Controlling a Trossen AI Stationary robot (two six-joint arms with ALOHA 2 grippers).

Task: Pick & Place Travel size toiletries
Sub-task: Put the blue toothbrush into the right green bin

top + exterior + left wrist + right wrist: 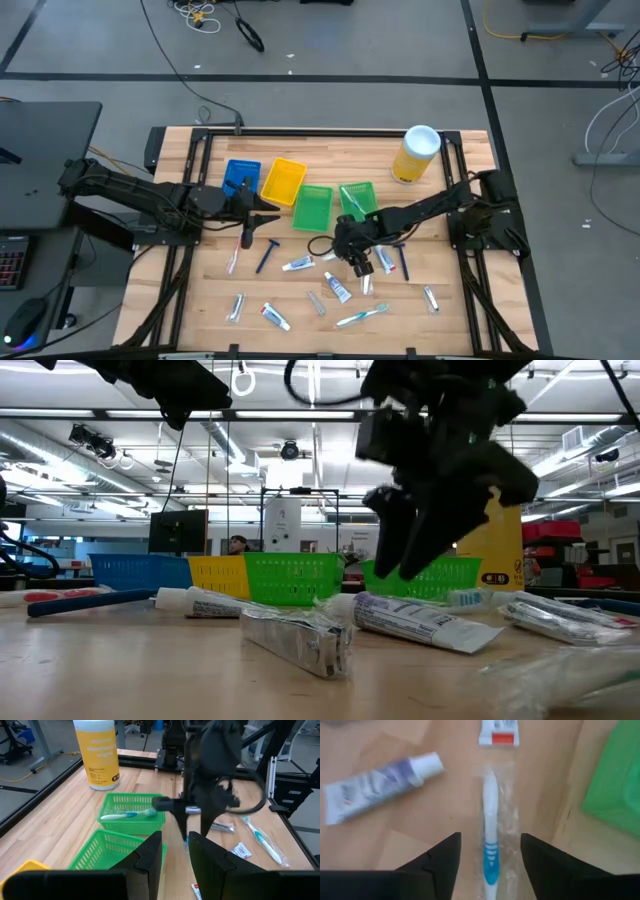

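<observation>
The surface (pixel 210 300) is pale wooden planking in a dark metal frame. As landmark take the row of small lattice-walled plastic bins: blue (pixel 240 177), yellow (pixel 283 181), and two green ones (pixel 312 208) (pixel 358 199).

The right pincer (pixel 358 262) hangs low over the surface just in front of the second green bin, its two dark, flat fingers (pixel 444 855) spread apart and empty. Directly between them in the right wrist view lies a slim white toothbrush (pixel 489 825) with a blue-striped handle, sealed in a clear, crinkly wrapper. Beside it lies a soft white toothpaste tube (pixel 380 782) with a round white cap.

More toiletries lie scattered on the wood in front of the bins: flat white tubes (pixel 298 264), silvery nail clippers in clear wrappers, a dark blue razor (pixel 266 256) and a loose toothbrush (pixel 362 316). One blue-and-white toothbrush (pixel 127 815) already lies inside the second green bin.

The left pincer (pixel 262 221) waits just in front of the blue and yellow bins, its blocky fingers (pixel 150 857) parted a little around nothing.

A tall yellow cylindrical canister (pixel 416 153) with a white lid stands behind the second green bin.
</observation>
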